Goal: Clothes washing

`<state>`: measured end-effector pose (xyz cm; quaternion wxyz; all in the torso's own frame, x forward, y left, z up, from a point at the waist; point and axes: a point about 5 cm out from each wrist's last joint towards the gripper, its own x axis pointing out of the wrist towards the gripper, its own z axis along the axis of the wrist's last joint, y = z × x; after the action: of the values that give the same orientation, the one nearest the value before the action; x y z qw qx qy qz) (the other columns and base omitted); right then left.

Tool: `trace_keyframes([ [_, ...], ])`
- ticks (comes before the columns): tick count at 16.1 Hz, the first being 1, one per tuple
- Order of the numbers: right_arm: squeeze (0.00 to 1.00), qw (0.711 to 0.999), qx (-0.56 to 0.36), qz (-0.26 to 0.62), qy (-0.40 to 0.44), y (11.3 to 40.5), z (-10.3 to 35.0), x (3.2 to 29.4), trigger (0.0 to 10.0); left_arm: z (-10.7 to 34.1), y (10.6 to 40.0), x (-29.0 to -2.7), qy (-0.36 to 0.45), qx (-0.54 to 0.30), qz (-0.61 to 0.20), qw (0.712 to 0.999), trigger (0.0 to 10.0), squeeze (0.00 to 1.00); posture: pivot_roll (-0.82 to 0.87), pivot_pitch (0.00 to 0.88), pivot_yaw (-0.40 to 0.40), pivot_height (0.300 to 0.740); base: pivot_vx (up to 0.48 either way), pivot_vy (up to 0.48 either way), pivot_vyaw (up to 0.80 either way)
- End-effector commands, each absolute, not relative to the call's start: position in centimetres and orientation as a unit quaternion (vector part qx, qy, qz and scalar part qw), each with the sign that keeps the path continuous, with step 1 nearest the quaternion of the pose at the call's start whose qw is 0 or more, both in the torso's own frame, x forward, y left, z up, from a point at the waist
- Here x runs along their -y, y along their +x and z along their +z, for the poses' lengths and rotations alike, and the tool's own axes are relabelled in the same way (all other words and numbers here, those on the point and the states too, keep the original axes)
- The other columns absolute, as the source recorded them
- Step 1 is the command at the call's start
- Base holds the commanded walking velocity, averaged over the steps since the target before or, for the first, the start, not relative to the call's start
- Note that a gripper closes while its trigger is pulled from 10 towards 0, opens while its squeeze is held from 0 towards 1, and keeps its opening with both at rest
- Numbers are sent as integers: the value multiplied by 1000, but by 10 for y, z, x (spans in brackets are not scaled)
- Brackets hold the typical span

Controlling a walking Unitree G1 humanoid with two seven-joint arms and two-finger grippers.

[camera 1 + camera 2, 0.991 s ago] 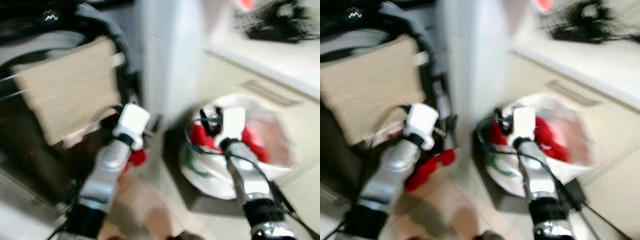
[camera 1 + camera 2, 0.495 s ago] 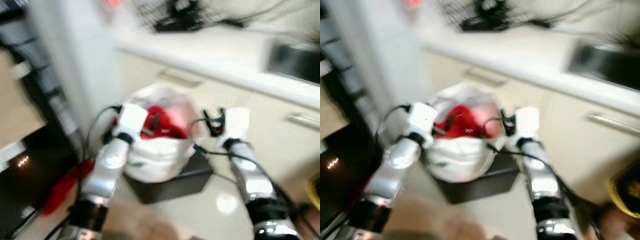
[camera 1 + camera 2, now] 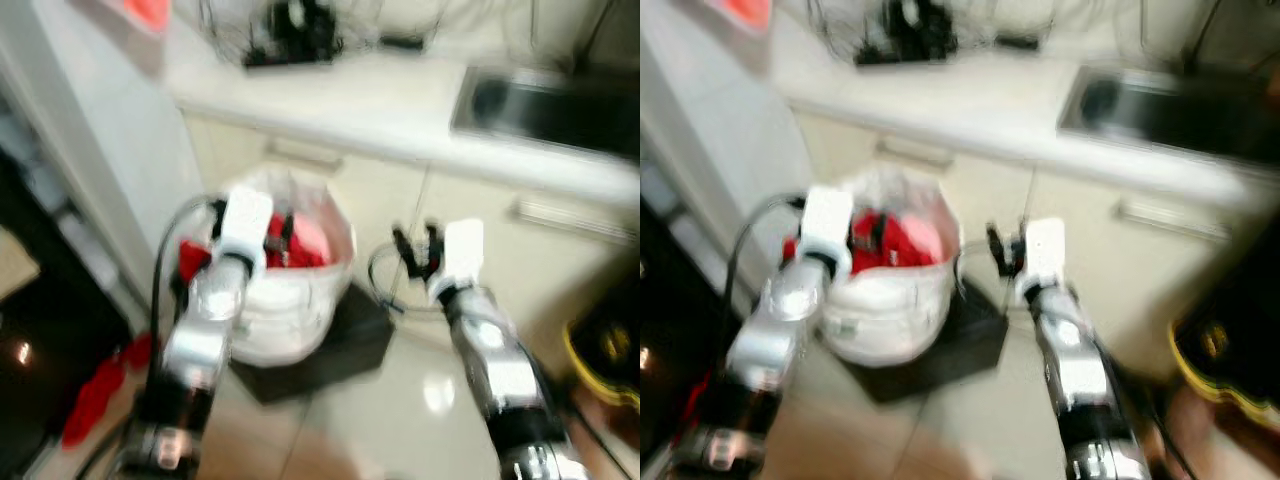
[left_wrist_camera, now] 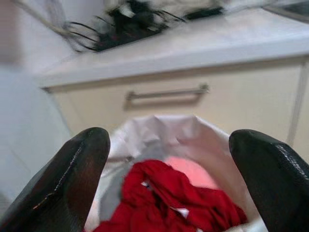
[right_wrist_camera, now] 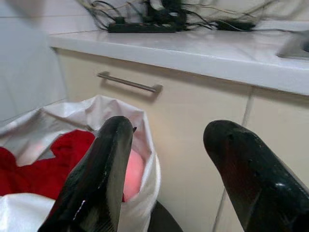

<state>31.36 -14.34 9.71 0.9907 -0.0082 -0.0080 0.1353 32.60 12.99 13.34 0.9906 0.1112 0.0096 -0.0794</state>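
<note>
Two silver arms reach forward side by side. The left hand (image 4: 166,183) is released, its fingers (image 4: 77,179) spread wide, poised over the white laundry bag (image 3: 290,300), which holds red clothes (image 4: 164,203). The right hand (image 5: 169,179) is likewise released and empty, held to the right of the bag before a cream cabinet drawer (image 5: 159,116). The bag sits on a dark box (image 3: 340,345) on the floor. More red cloth (image 3: 90,400) lies on the floor at near left. Farther off, black cables (image 3: 290,30) rest on the white tabletop (image 3: 400,100).
</note>
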Motion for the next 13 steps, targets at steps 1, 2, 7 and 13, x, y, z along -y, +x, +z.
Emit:
trace_keyframes([
  [1,0,989,12,146,-9,317,103,143,10000,131,326,-129,105,-19,-68,992,10000,0,-72,0,1,740,405,255,0],
  [2,0,989,12,147,-11,316,103,143,10000,131,326,-128,108,-20,-70,992,10000,0,-71,0,0,740,405,259,0],
  [7,0,988,6,153,-9,313,100,143,10000,130,327,-129,112,-32,-58,992,10000,0,-74,0,4,740,450,0,0],
  [13,0,988,-4,152,-7,315,99,143,10000,130,327,-131,116,-41,-49,991,10000,0,-74,0,8,740,450,0,0],
])
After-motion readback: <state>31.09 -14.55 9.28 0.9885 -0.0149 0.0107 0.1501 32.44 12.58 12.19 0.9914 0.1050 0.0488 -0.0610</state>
